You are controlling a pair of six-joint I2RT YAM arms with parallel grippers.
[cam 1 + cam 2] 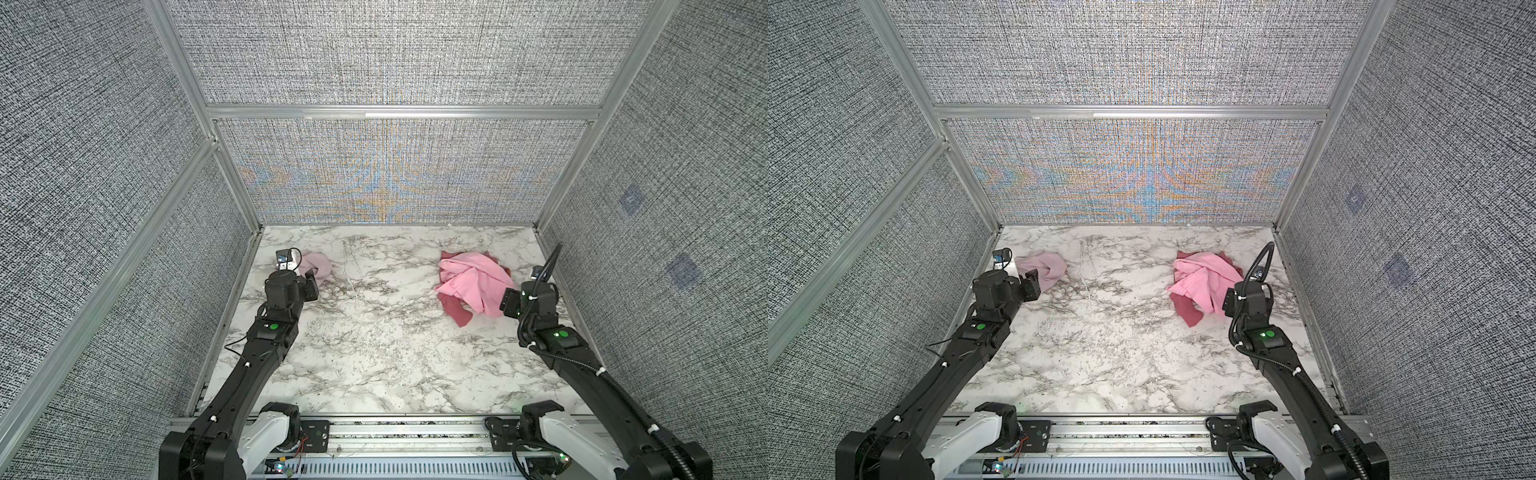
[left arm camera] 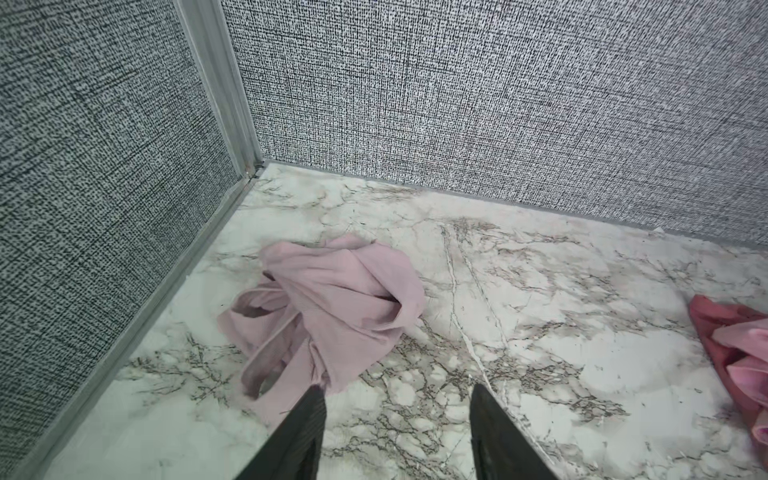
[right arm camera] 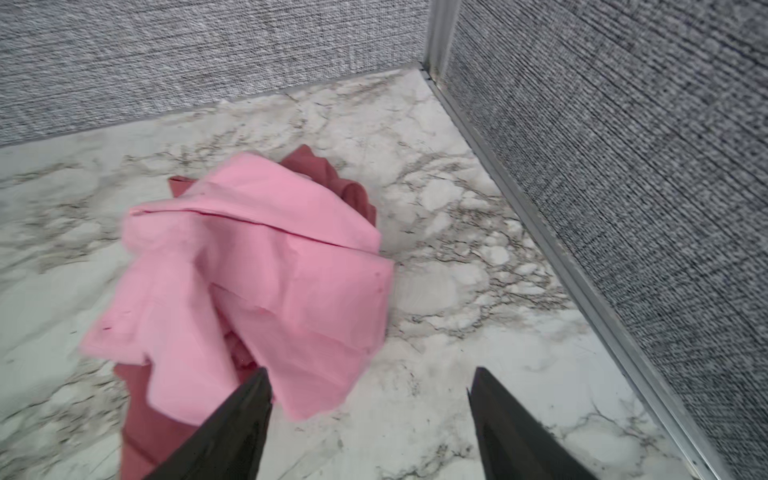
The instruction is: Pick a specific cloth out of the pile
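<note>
Marbled worktop [image 1: 374, 353] is bearing the cloth [image 1: 319, 268] well apart from the pile [image 1: 469, 278]; left tool [image 2: 395, 388] is part open and right tool [image 3: 370, 370] is open, both empty, so separation seems done.

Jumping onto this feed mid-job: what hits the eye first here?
The bright pink cloth heaped over a dark rose-red cloth stands out at the far right of the marble table, just ahead of the open right gripper. Across at the far left, the pale mauve cloth lies crumpled on its own, with the part-open left gripper empty beside it.
</note>
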